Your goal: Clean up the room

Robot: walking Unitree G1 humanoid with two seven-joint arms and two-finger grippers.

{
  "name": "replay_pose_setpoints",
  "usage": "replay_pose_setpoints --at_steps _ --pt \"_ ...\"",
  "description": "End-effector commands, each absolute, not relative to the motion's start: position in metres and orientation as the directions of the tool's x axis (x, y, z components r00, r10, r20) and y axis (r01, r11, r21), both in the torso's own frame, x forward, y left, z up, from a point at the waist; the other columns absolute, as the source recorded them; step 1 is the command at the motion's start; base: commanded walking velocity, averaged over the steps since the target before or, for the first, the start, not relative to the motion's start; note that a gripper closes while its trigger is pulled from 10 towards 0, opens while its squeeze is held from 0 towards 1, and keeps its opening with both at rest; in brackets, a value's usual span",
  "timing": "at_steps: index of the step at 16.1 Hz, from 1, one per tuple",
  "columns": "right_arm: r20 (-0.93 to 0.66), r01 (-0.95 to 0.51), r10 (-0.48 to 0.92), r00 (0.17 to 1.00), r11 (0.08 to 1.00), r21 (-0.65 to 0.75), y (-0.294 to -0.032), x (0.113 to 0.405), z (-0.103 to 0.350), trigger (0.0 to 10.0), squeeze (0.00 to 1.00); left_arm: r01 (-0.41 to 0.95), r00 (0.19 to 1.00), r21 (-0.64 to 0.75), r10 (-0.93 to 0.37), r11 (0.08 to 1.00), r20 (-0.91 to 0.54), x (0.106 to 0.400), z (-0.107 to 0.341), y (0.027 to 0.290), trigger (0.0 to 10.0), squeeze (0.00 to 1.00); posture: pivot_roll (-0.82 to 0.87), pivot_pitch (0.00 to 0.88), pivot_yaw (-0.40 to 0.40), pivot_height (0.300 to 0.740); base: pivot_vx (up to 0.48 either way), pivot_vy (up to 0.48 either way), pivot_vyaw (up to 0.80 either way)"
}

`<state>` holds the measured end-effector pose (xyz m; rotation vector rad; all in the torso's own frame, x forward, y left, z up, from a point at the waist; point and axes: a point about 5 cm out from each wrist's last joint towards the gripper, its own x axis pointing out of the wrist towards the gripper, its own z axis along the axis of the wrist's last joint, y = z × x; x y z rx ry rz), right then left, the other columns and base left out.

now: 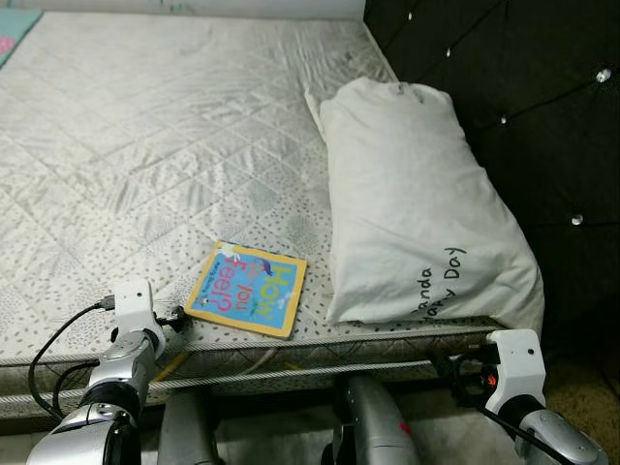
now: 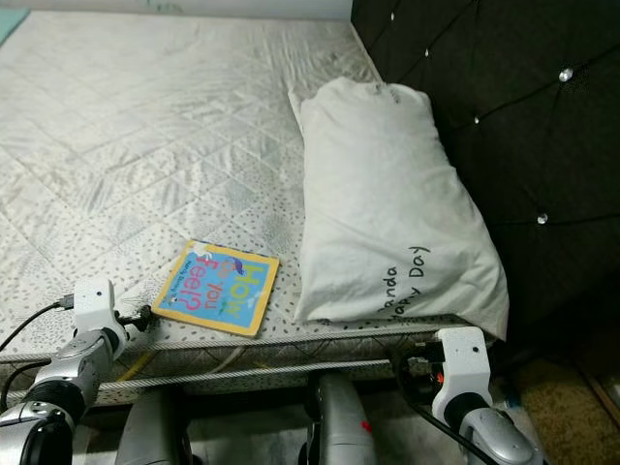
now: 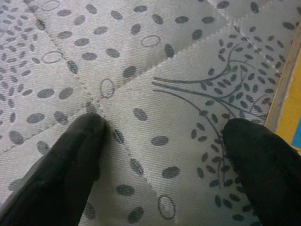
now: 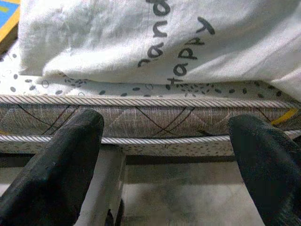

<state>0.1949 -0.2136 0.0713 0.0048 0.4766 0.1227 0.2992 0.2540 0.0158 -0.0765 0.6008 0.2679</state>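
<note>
Across most of the frame spreads a quilted mattress (image 1: 145, 145); a white pillow (image 1: 417, 213) lies right of centre against the black headboard (image 1: 523, 87). Lower centre, a children's book (image 1: 247, 288) lies flat. Left gripper (image 3: 160, 136), fingers spread, hovers beside it; right gripper (image 4: 167, 134) gapes below the pillow.

The white pillow (image 1: 417, 203) carries dark handwritten-style lettering near its lower edge: "anda" and "Day", with "happy" readable close up. The yellow-bordered children's book (image 1: 247, 289) shows large sideways words, "How" and "feel?".
</note>
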Motion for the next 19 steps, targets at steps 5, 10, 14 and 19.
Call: replay_pose_setpoints --at_steps 5,10,14,19 --pt "-0.445 -0.07 0.065 0.893 0.998 0.006 -0.221 0.196 0.079 10.0 0.0 -0.177 0.796 0.01 0.149 0.984 -0.587 0.305 0.015 0.238 10.0 0.0 -0.22 0.138 -0.08 0.582 0.0 0.0 0.0" --pt "-0.435 -0.058 0.053 0.899 0.998 0.001 -0.22 0.199 0.08 10.0 0.0 -0.035 0.8 -0.014 0.02 0.999 -0.6 0.31 0.012 0.21 10.0 0.0 -0.22 0.134 -0.076 0.582 0.0 0.0 0.0" --pt "-0.425 -0.052 0.049 0.904 0.999 0.004 -0.22 0.202 0.08 10.0 0.0 0.032 0.799 -0.041 -0.051 0.999 -0.6 0.31 0.009 0.19 10.0 0.0 -0.21 0.128 -0.073 0.582 0.0 0.0 0.0" --pt "-0.421 -0.055 0.053 0.906 0.998 0.007 -0.219 0.207 0.078 10.0 0.0 0.07 0.802 -0.102 -0.117 0.992 -0.586 0.305 0.004 0.167 10.0 0.0 -0.2 0.115 -0.073 0.582 0.0 0.0 0.0"
